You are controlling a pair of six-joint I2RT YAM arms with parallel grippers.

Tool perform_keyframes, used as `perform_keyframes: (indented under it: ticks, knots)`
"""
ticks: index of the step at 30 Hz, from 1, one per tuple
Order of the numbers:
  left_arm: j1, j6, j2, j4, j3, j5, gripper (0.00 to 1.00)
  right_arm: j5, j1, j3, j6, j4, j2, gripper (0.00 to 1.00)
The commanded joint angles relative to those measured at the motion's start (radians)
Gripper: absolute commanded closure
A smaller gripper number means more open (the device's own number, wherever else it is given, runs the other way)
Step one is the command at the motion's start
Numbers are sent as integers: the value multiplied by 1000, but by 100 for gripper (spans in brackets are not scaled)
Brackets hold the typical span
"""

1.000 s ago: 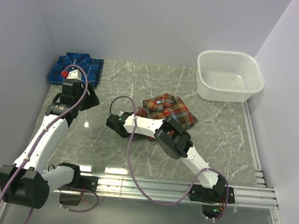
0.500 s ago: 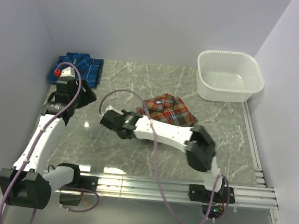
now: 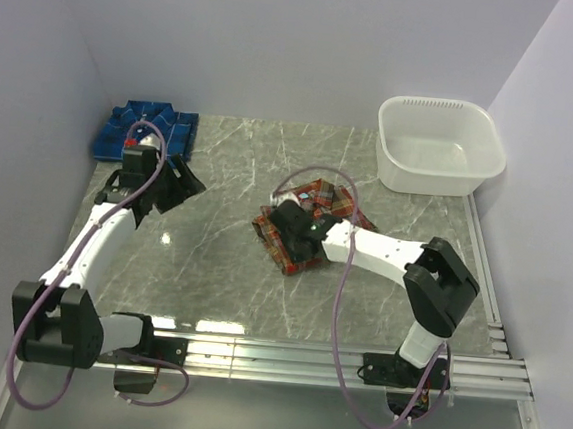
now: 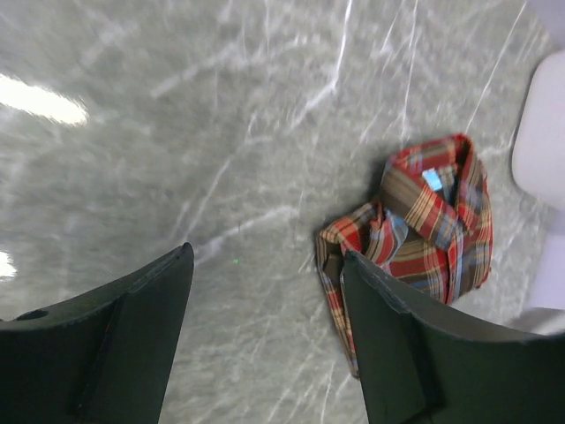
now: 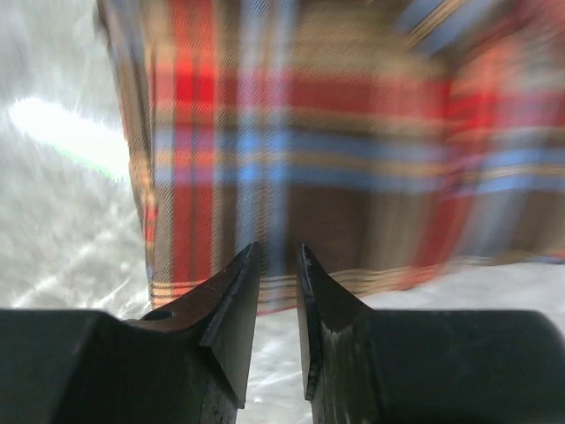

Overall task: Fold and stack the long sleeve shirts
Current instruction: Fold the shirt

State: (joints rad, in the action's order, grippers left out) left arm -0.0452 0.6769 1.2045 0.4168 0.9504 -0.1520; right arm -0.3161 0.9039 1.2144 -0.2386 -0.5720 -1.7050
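table: grey marble-look top, white walls on the left, far and right sides, arm bases on a rail at the near edge.
tub: white plastic, far-right corner, nothing visible inside, well apart from both shirts.
red-orange shirt: plaid, mid-table and slightly right of centre, lying in a compact folded bundle. Collar with a small blue label faces up at its far end in the left wrist view. Not stacked, well apart from the blue one.
blue shirt: plaid, folded flat, far-left corner against the walls.
left gripper: over bare table just near of the blue shirt, touching neither shirt. Fingers spread wide, nothing between them. Its camera looks right, towards the red-orange shirt.
right gripper: arm reaches left across the table, gripper on top of the red-orange shirt. Wrist view is blurred: jaws almost together with a thin gap, at the shirt's hem edge. Can't tell whether any cloth is pinched.
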Motion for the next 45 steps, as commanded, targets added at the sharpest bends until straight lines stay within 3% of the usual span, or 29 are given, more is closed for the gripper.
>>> perform_keyframes:
  ticks: [1,6,13,16,20,23,38,43,45]
  knots:
    - [1,52,30,-79,-50,-121,25,164,20,-114,-91,148,1,70]
    - [-36,96,98,-150,-104,-184,26,222,29,-217,-100,201,4,70]
    - [-154,171,240,-260,-101,-204,29,223,33,-205,-58,190,102,66]
    - [-182,211,308,-326,-93,-201,33,195,33,-171,-38,193,168,56]
    - [-211,240,418,-386,-56,-204,37,140,32,-127,-30,228,197,35]
    - [-237,247,475,-404,-33,-199,38,126,12,-72,-39,236,167,29]
    - [-274,273,604,-506,-62,-199,48,58,-51,195,-125,365,-128,44]
    - [-274,274,635,-539,-99,-205,60,35,-63,241,-122,363,-214,45]
    - [-274,276,645,-559,-107,-212,70,34,-63,264,-116,351,-246,45]
